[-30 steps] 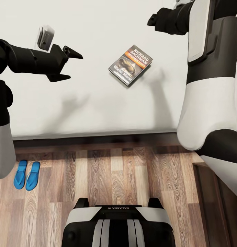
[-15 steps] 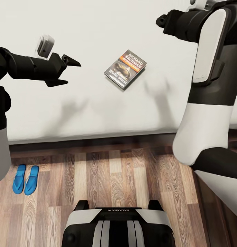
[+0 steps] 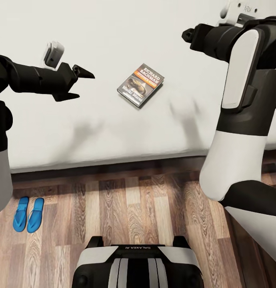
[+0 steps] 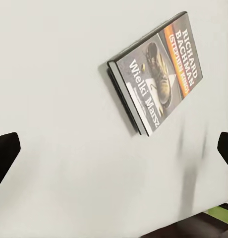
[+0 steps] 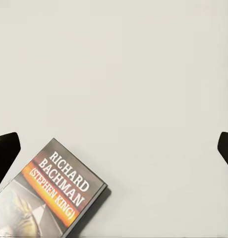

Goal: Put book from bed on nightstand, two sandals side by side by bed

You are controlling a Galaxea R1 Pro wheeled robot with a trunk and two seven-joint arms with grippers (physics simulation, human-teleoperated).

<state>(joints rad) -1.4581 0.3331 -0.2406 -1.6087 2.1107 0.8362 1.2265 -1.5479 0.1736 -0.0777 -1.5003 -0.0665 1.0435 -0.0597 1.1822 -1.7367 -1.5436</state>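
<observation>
Pale mattress of the bed (image 3: 114, 32), book (image 3: 140, 85) lying flat — right pincer (image 3: 187, 34) largely hidden

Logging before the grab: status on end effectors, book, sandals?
Left end effector open, empty, above the bed. Right end effector open, empty. Book flat on the mattress, untouched. Sandals paired on the floor. Nothing blocking.

My arms are glossy black at the forearms with white shells lower down. My left fingers (image 3: 81, 83) are black, pointed wedges; a small white-grey camera box (image 3: 53, 54) sits behind them. My base (image 3: 138, 262) is white and black, lettered "GALAXEA".
</observation>
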